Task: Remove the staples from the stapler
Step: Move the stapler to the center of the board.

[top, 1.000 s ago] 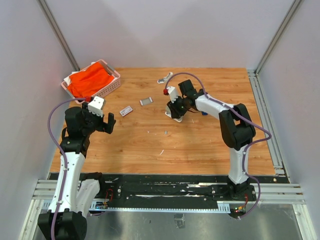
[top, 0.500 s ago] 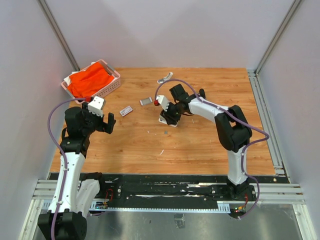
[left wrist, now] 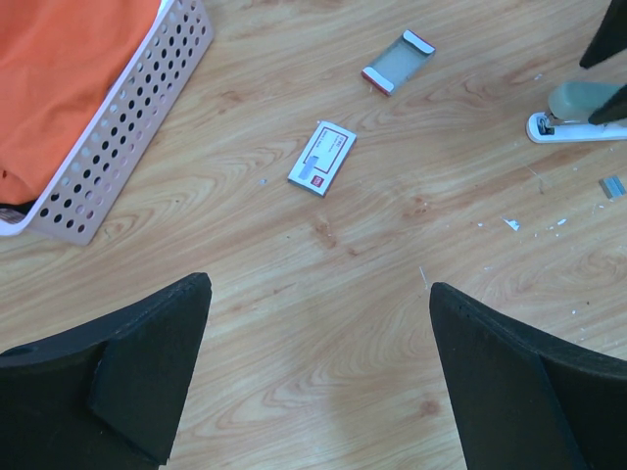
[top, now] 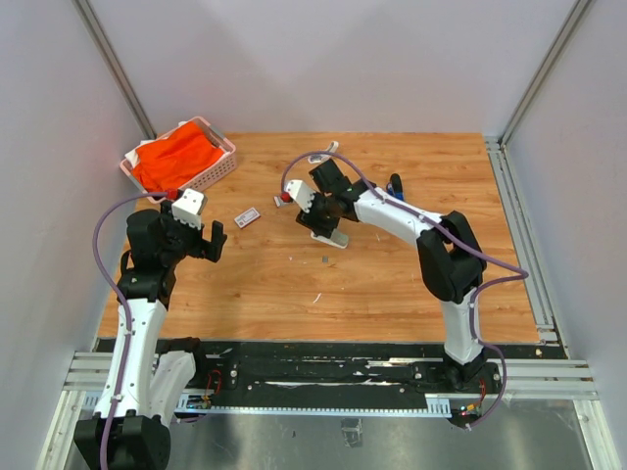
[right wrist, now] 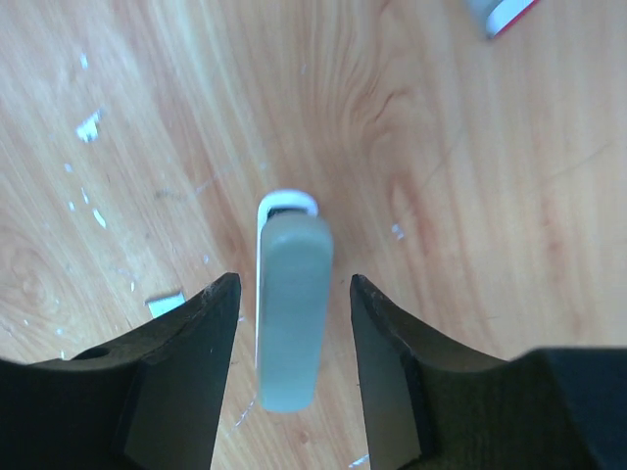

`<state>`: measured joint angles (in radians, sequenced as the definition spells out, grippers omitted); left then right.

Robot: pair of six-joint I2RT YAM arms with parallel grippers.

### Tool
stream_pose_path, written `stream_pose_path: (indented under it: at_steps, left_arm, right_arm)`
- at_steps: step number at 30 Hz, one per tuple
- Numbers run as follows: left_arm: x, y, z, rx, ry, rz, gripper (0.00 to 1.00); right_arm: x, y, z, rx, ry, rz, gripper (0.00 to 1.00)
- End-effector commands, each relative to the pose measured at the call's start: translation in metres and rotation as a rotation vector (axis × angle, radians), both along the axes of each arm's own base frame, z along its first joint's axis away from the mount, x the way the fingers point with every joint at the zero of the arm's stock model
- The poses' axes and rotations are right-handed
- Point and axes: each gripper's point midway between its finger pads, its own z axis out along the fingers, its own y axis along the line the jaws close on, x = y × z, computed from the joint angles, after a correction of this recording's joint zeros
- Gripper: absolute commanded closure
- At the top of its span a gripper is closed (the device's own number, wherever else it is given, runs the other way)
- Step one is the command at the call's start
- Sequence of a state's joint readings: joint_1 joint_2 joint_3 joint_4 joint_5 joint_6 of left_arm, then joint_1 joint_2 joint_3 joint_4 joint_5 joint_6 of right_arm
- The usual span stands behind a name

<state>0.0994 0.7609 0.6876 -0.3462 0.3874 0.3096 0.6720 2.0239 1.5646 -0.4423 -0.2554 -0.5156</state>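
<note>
The blue and black stapler (top: 395, 183) lies at the back right, mostly hidden under my right forearm. A tiny silvery strip of staples (top: 324, 259) (left wrist: 612, 186) (right wrist: 165, 304) rests on the wood near the middle. My right gripper (top: 323, 223) (right wrist: 294, 294) is open, its fingers either side of a small grey-green and white device (right wrist: 291, 313) (left wrist: 578, 113) (top: 335, 238), with a gap on each side. My left gripper (top: 211, 240) (left wrist: 318, 294) hangs wide open above bare wood at the left, holding nothing.
A pink basket (top: 221, 168) (left wrist: 127, 137) with orange cloth stands at the back left. A small white box with a red mark (top: 247, 216) (left wrist: 322, 158) and an open box tray (left wrist: 398, 62) lie between the arms. Small white scraps dot the wood.
My right gripper shifted a little to the left, and its jaws have widened off the grey-green device. The left arm has not moved.
</note>
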Motion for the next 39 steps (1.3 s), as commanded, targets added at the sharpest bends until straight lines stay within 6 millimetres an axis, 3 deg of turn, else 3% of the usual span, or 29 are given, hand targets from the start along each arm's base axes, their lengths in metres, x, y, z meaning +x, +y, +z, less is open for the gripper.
stream_pose_path:
  at_steps: [1,8,18,23,28,32,39]
  left_arm:
    - [-0.003,0.0,-0.002,0.004,-0.002,-0.009,0.02]
    - [-0.003,-0.001,-0.002,0.001,-0.004,-0.014,0.02]
    - [-0.003,-0.001,-0.004,0.0,0.002,-0.015,0.02]
    - [-0.002,-0.001,-0.005,-0.002,0.006,-0.015,0.02]
    - [-0.002,-0.001,-0.005,-0.002,0.008,-0.015,0.02]
    - [-0.002,-0.001,-0.005,-0.001,0.005,-0.013,0.02]
    - [-0.002,-0.001,-0.004,0.0,0.003,-0.013,0.02]
  right_arm:
    - [0.011,0.007,0.021,-0.078,-0.073,-0.08,0.49]
    - [0.024,0.004,0.016,-0.16,-0.062,-0.135,0.49]
    - [0.02,0.005,-0.003,-0.206,0.021,-0.146,0.5]
    - [0.025,0.008,0.016,-0.173,-0.017,-0.149,0.49]
    - [0.014,0.019,0.037,-0.093,0.003,-0.097,0.5]
    - [0.0,0.025,0.031,-0.068,0.052,-0.051,0.49]
    - [-0.004,0.025,0.02,-0.117,0.043,-0.032,0.5]
